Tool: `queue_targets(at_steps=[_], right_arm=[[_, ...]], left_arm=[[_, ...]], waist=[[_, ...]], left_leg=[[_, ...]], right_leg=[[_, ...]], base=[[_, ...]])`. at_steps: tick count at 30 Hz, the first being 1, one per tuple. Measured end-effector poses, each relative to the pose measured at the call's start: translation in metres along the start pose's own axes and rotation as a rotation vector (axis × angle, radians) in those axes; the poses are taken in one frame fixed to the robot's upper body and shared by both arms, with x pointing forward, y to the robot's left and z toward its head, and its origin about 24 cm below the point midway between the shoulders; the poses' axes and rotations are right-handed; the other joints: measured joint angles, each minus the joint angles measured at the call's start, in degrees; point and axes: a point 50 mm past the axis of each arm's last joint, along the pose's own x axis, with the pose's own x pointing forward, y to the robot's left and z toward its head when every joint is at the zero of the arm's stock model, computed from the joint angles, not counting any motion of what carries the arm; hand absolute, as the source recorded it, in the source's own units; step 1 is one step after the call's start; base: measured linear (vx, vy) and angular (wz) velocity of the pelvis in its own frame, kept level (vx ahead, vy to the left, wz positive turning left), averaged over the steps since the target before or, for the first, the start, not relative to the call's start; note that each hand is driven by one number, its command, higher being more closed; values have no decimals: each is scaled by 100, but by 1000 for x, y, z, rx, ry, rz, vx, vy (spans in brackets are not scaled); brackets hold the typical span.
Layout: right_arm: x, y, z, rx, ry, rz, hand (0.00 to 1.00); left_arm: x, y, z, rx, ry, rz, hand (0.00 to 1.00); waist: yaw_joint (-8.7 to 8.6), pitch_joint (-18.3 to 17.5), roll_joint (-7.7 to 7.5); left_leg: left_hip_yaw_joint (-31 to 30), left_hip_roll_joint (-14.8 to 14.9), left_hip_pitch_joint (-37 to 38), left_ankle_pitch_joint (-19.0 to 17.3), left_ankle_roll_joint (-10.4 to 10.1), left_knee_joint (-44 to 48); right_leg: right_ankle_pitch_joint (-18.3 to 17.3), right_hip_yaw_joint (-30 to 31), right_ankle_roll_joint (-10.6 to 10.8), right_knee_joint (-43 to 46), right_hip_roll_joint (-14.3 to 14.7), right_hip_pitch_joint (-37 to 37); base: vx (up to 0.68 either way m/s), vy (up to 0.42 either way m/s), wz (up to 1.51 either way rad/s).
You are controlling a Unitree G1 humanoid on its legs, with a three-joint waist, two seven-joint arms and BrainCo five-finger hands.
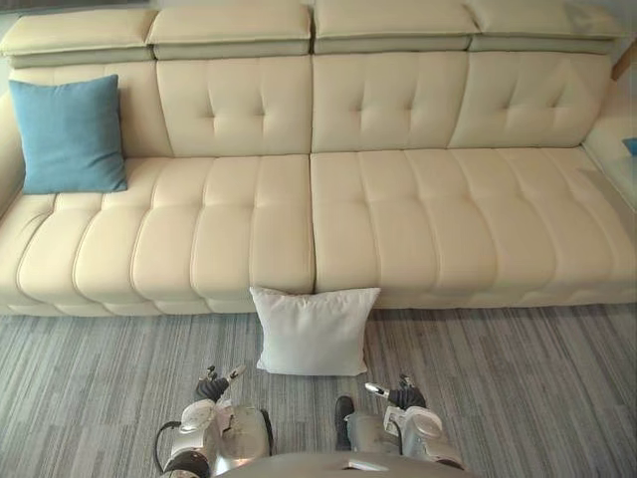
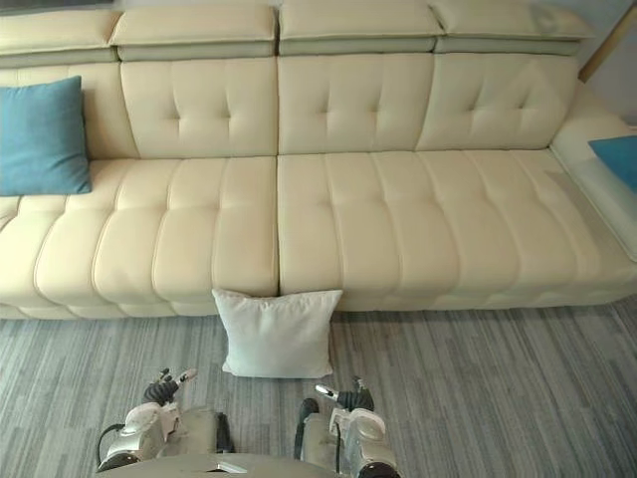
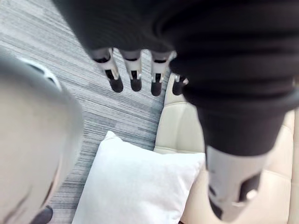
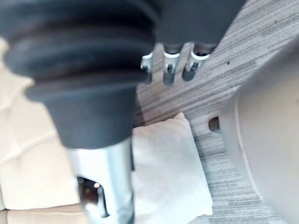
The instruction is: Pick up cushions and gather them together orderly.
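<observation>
1. Cushions first, from the left eye view: a white cushion (image 1: pixel 315 331) stands on the carpet (image 1: pixel 518 388), leaning against the front of the sofa (image 1: pixel 378 219) at its middle seam. A blue cushion (image 1: pixel 70 134) is propped in the sofa's left corner. My left hand (image 1: pixel 213 386) and right hand (image 1: pixel 400 396) hang low, near the white cushion's bottom edge and touching nothing.
2. Right eye view: a second blue cushion (image 2: pixel 617 159) shows at the far right, on the sofa's side section. The seat between the two blue ones is bare, so I judge there is ample room to line up all three there.
3. Left wrist view: my left fingers (image 3: pixel 135 79) are straight and slightly spread, with the thumb (image 3: pixel 231 196) apart and nothing held. The white cushion lies past them.
4. Right wrist view: my right fingers (image 4: pixel 170 67) hang relaxed and empty over the carpet, and the white cushion shows just past my right thumb (image 4: pixel 100 186). It looks light, soft and squashy. I would take it by both side edges, since a pinch at one corner would let it droop.
</observation>
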Motion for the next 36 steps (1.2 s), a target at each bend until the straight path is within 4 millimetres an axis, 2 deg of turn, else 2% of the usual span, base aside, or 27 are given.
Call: queue_targets(at_steps=[1,2,3,4,5,6,7,9,15,18,27,30,36], right_arm=[[0,0,0,-2,0,0,0],[0,1,2,-8,-5,5,0],[0,5,4,-1,-17,15,0],[-1,7,3,5,-18,18,0],[-3,7,-5,8,8,17,0],[-4,5,-10,4,25,11,0],[-5,5,-12,0,31,13,0],[-5,4,-13,-2,36,13,0],[-5,3,-18,-8,56,12,0],[-5,1,-21,-14,70,9,0],[-4,-1,-19,-47,66,13,0],[-2,-1,-11,-105,35,21,0],[0,4,-3,-136,1,44,0]], left_arm=[[0,1,-2,-3,4,3,0],[-1,0,-5,-23,15,7,0],[-2,8,-9,-42,29,31,0],[-2,11,-9,-42,29,38,0],[-3,17,-11,-39,31,55,0],[-3,17,-11,-40,33,55,0],[-5,19,-19,-39,58,60,0],[-6,19,-24,-37,75,60,0],[-7,17,-26,0,83,42,0],[-7,16,-29,25,97,34,0],[-7,13,-28,74,91,10,0],[-6,13,-25,62,82,8,0],[-7,13,-25,51,77,12,0]], waist=[[4,-9,33],[29,-43,135],[56,-61,137],[23,-58,55],[30,-151,-161],[44,-186,-183],[36,-252,-65],[-12,-399,-62],[29,-470,-34],[46,-529,-33],[63,-599,-4],[151,-591,-22],[142,-572,-49]], left_leg=[[-33,-1,90,-13,-22,-378],[-107,20,192,112,-165,-801],[52,3,195,101,-151,-948],[79,-68,263,102,-148,-1016],[242,-238,447,132,-120,-1148],[289,-245,503,143,-103,-1147],[387,-272,539,161,-69,-1251],[529,-402,665,239,9,-1508],[425,-540,731,267,53,-1644],[217,-619,722,368,163,-1707],[-168,-610,510,558,58,-1990],[-124,-614,457,684,17,-2153],[58,-609,522,757,-58,-2339]], right_leg=[[-15,43,27,19,47,-55],[5,217,76,14,220,-112],[-99,314,53,336,209,-181],[-161,344,94,540,176,-165],[-365,406,190,465,27,-17],[-333,441,282,341,-2,71],[-248,485,301,93,-7,182],[-102,607,374,-272,-94,248],[33,610,394,-758,-178,475],[104,607,389,-934,-228,546],[425,464,385,-1318,-180,444],[549,531,383,-1294,-168,296],[675,757,374,-1321,-147,189]], base=[[-35,189,-63],[-5,173,-71],[10,160,-58],[138,115,-29],[170,90,-17],[201,107,-32],[150,118,-34],[196,146,-25],[123,54,-3],[40,-6,0],[-48,-15,8],[-118,-15,-8],[-102,-15,-19]])
